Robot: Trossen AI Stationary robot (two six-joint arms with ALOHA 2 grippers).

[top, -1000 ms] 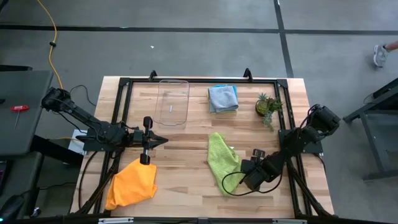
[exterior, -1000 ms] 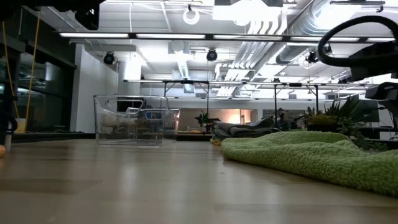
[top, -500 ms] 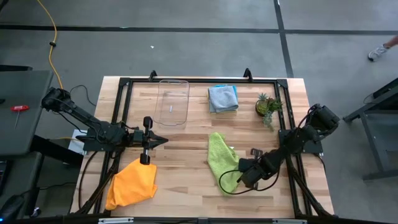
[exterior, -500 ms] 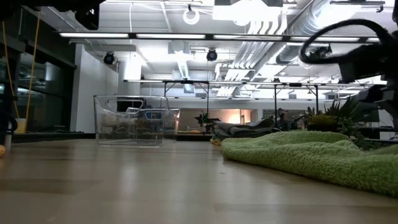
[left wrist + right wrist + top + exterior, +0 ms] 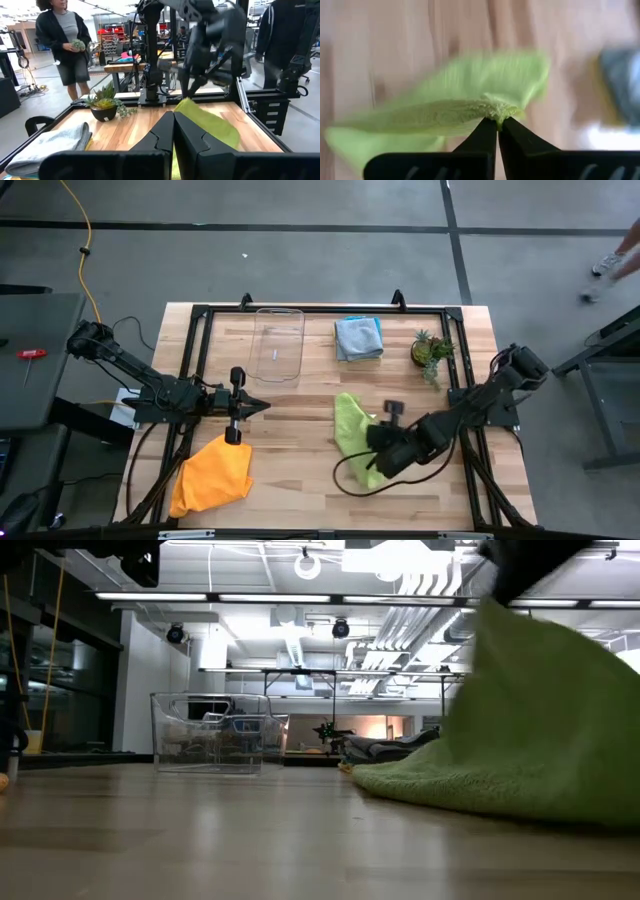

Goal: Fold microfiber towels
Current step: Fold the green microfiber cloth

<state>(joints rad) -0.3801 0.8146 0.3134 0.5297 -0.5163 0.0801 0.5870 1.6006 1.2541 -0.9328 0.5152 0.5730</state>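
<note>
The right tool has just pinched shut on an edge of the lime green towel and is lifting it off the desk, where a second ago its jaws stood open beside the flat cloth; the fold looks under way. The left tool waits shut above the orange towel. Farther back sit the folded grey towel, clear tray and potted plant; a person stands in the room beyond.
</note>
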